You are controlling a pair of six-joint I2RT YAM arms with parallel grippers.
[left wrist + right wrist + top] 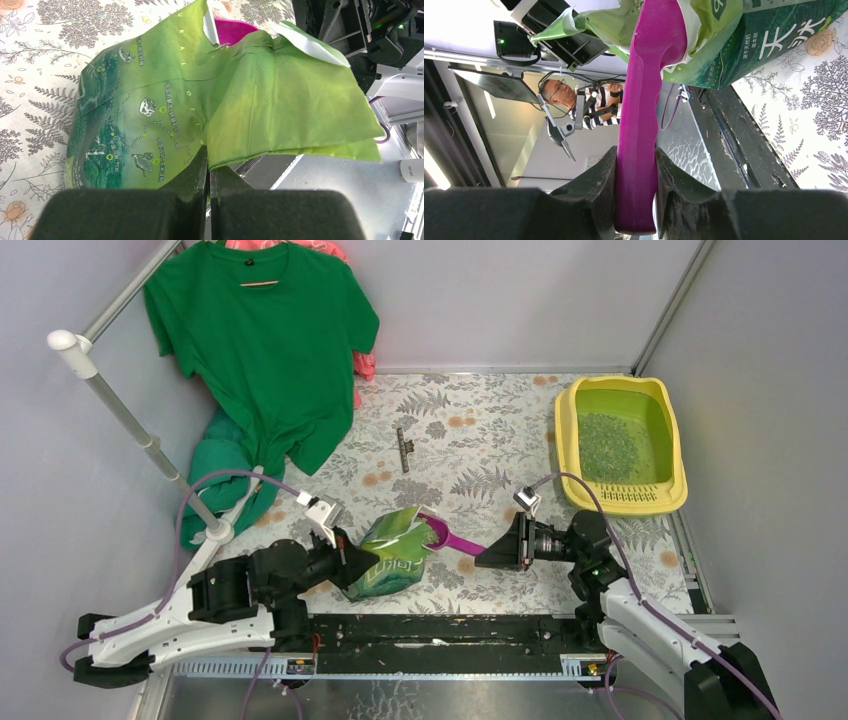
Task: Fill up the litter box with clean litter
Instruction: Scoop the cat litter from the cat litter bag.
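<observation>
Litter (610,445) covers only part of your litter box (566,455); left gripper (209,172) pinches the bag (395,560), right gripper (636,170) clamps the scoop (455,537) inside it; keep filling.

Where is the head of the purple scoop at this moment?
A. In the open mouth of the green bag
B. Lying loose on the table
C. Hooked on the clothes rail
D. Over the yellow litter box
A: the right gripper clamps the purple scoop by its handle, and its head sits inside the top of the green bag, which the left gripper pinches.
</observation>
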